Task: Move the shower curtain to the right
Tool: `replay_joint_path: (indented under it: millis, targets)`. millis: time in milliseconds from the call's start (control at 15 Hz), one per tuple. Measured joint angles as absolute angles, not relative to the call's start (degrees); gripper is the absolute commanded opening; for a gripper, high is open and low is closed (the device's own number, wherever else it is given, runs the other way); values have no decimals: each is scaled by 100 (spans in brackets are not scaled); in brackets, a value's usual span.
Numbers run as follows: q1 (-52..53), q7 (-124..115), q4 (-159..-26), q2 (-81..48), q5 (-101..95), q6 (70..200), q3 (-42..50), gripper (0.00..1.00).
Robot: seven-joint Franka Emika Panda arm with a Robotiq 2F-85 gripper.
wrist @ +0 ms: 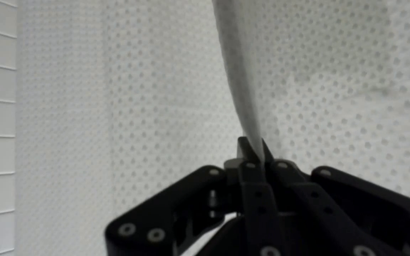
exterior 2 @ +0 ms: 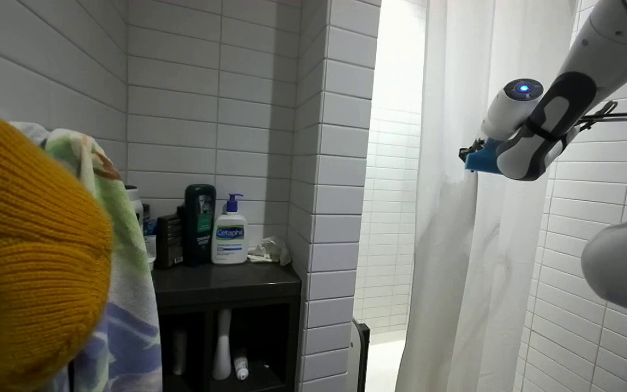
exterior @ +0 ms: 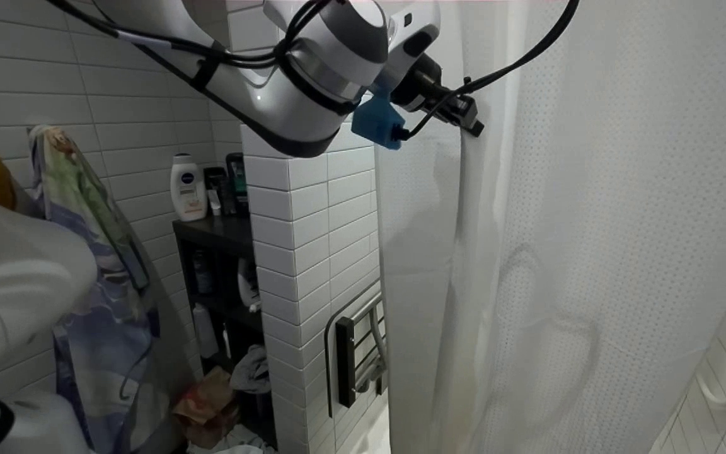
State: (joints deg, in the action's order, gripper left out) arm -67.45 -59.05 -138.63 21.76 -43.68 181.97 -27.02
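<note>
Shower curtain (exterior: 564, 239) hangs past R edge of desk (exterior 2: 210, 280), beyond tiled partition (exterior 2: 338, 212); gripper (wrist: 256, 151) clamped on one fold. Btls (exterior 2: 199, 228) stand on desk; patterned cloth (exterior: 95, 277) hangs nr its L edge.

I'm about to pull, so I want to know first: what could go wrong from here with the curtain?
The gripper pinches only a thin fold of the curtain, so it might slip out under tension. The black cable crosses in front of the curtain in an exterior view and could snag on it. The curtain's top is out of frame in every view, so a jam up there might go unnoticed.
</note>
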Motion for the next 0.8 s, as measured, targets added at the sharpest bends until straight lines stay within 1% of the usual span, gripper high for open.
replay_joint_path:
  millis: [400, 800]
  targets:
    - [-9095, -6700, -13549, 2647, -5162, 17720, -4434, 0]
    - [-11211, -7540, -12910, 2918, -5852, 17091, -5919, 0]
